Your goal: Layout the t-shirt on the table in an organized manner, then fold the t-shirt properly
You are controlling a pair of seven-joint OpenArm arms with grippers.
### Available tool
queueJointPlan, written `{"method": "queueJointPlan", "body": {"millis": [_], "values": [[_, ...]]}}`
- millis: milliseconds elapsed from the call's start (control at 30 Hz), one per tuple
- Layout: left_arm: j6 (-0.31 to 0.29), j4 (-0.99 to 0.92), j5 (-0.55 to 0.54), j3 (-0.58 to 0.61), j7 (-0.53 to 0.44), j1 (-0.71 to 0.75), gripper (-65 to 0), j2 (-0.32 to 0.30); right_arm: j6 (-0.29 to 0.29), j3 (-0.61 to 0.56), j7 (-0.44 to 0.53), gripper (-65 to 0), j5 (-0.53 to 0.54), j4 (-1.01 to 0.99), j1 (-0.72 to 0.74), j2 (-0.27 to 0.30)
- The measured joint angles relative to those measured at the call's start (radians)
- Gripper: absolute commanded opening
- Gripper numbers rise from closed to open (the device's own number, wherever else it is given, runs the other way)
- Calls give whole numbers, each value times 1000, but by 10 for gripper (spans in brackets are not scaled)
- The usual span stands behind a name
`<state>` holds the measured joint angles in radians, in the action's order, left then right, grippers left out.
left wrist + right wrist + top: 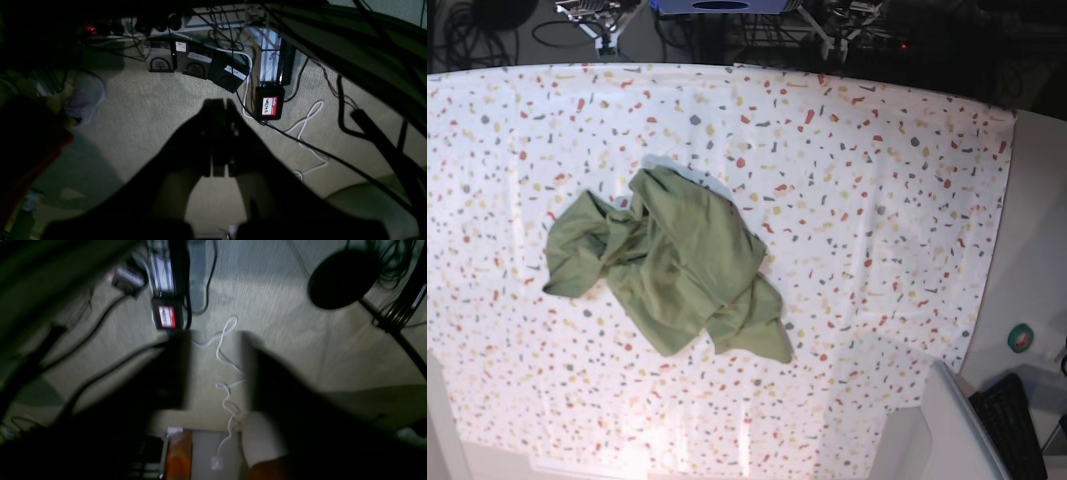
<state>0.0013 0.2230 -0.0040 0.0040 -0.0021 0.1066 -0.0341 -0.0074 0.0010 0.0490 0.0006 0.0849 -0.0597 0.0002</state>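
Observation:
The olive-green t-shirt (672,265) lies crumpled in a heap left of centre on the flecked white table (877,180), seen only in the base view. Both arms show only at the top edge of that view. In the left wrist view, my left gripper (220,105) is a dark shape with its jaws pressed together and nothing between them, pointing at carpeted floor. My right gripper (215,340) stands open in the right wrist view, its two dark fingers (176,370) wide apart over the same floor. Both are away from the t-shirt.
The wrist views show carpet with black and white cables (310,123), a row of dark boxes (196,65) and a small box with a red label (269,106). At the base view's lower right sit a keyboard (1017,425) and a grey bin edge (947,420).

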Motion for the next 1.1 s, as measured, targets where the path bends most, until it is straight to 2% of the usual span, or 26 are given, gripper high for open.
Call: {"method": "queueJointPlan", "body": {"millis": [33, 67, 100, 133, 167, 200, 233, 267, 433, 500, 600, 633, 667, 700, 767, 833, 900, 933, 1100], "values": [[0, 2, 0, -3, -2, -4, -647, -2, 0, 0, -2, -167, -2, 0, -2, 0], [2, 5, 0, -3, -3, -6, -645, -3, 0, 0, 3, -141, -2, 2, -5, 0], [2, 4, 0, -3, -6, -7, -645, -3, 0, -1, 9, -164, -2, 6, -9, 0], [5, 4, -1, -3, -6, -9, -645, -3, 0, -1, 11, -213, -2, 16, -14, 0], [6, 4, 0, 1, -5, -9, -645, -3, 0, -1, 11, -303, -2, 35, -22, 0], [6, 4, 0, 4, -5, -8, -645, -3, 0, -1, 10, -408, -2, 51, -29, 0], [6, 4, 0, 4, -5, -6, -645, -2, 0, -1, 13, -549, -1, 63, -37, 0], [-2, 4, 0, 4, -4, -6, -645, -1, 0, -1, 4, -650, -3, 76, -42, 2], [2, 4, 0, -3, -2, -8, -634, -2, 0, 0, 4, -650, -2, 79, -47, 2], [2, 4, -1, -3, -1, -8, -545, -2, 0, 0, 4, -650, -2, 79, -47, 2], [2, 2, 0, 6, -2, -5, -306, -2, 0, -1, 3, -650, -2, 79, -50, 2], [2, 5, 0, 6, -2, -3, -260, -2, 0, -1, 4, -650, -2, 78, -52, 2], [2, 5, 3, 6, -3, 0, -253, -2, 0, -1, 3, -650, -2, 78, -52, 2], [2, 5, 4, 6, -2, 2, -263, -2, 0, -1, 4, -650, -2, 78, -52, 2], [2, 5, 2, 6, -5, 8, -323, -2, 0, -1, 3, -650, -2, 77, -52, 2], [2, 5, 0, 6, -5, 13, -439, -2, 0, -1, 3, -650, -2, 77, -52, 2], [2, 5, 0, 6, -4, 14, -615, -2, 0, -1, 3, -650, -2, 77, -52, 2], [2, 4, -3, 6, -5, 13, -650, -2, 0, -1, 3, -650, -2, 77, -52, 2], [2, 2, 3, 6, -4, 13, -650, -2, 0, -1, 3, -650, -2, 77, -52, 3]]}}
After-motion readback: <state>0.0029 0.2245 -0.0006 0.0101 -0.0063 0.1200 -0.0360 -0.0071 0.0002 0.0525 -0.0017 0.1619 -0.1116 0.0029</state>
